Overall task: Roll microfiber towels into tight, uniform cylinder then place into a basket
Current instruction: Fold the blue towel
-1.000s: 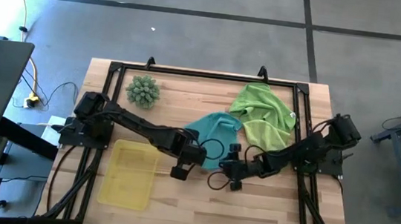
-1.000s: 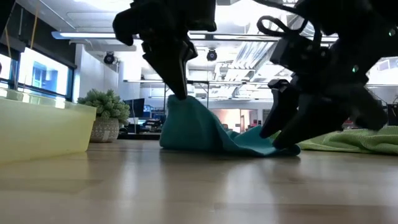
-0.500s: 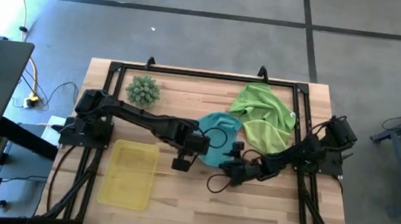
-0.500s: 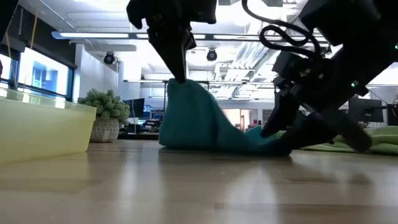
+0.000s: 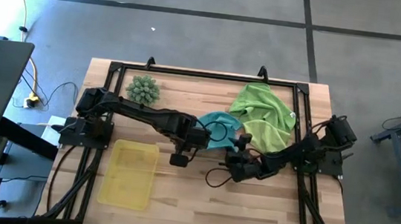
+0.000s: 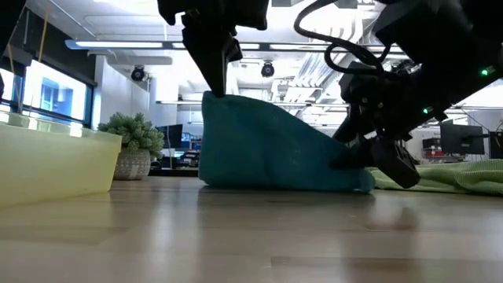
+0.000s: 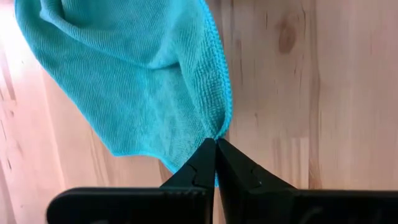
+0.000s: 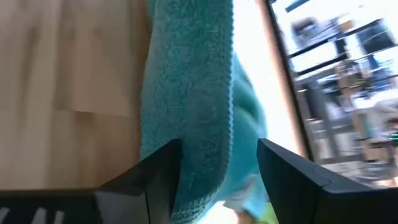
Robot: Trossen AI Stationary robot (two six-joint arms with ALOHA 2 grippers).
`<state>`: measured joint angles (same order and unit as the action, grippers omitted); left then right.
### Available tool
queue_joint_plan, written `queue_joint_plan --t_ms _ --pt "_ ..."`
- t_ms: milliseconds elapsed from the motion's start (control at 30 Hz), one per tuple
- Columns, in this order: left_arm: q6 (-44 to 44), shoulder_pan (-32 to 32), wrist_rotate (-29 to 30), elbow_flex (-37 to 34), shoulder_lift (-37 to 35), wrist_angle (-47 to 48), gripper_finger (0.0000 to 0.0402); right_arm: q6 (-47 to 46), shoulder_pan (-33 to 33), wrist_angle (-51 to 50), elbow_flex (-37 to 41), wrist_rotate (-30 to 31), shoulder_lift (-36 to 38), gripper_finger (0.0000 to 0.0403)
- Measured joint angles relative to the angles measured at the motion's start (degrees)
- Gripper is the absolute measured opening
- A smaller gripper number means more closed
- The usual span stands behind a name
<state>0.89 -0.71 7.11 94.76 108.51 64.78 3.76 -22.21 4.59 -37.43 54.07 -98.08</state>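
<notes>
We judge the teal towel (image 5: 218, 125), near the centre of the high view, to be light, limp and grippy-napped, best taken by a hemmed edge or corner, as it drapes in a soft tent in the low view. The left gripper (image 7: 215, 144) is clenched on its stitched edge, lifting it, while the right gripper (image 8: 217, 163) stands spread, straddling another fold without pinching. The two lime towels (image 5: 263, 115) lie crumpled at upper right, and the smooth yellow basket (image 5: 128, 173) sits at lower left.
</notes>
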Motion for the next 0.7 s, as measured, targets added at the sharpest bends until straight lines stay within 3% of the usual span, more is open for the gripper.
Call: queue_joint_plan --t_ms 133,500,700 --pt "0.0 0.0 0.02 0.0 0.0 0.6 0.0 -5.96 0.5 -1.81 0.0 -5.35 0.0 0.0204" --pt "0.48 0.02 1.09 0.0 0.0 2.4 0.0 -26.69 -2.0 -9.31 0.0 -12.07 0.04 0.0203" --pt "1.05 0.0 1.11 0.0 0.0 2.35 0.0 -30.92 -4.63 -10.28 0.0 -12.79 0.07 0.0155"
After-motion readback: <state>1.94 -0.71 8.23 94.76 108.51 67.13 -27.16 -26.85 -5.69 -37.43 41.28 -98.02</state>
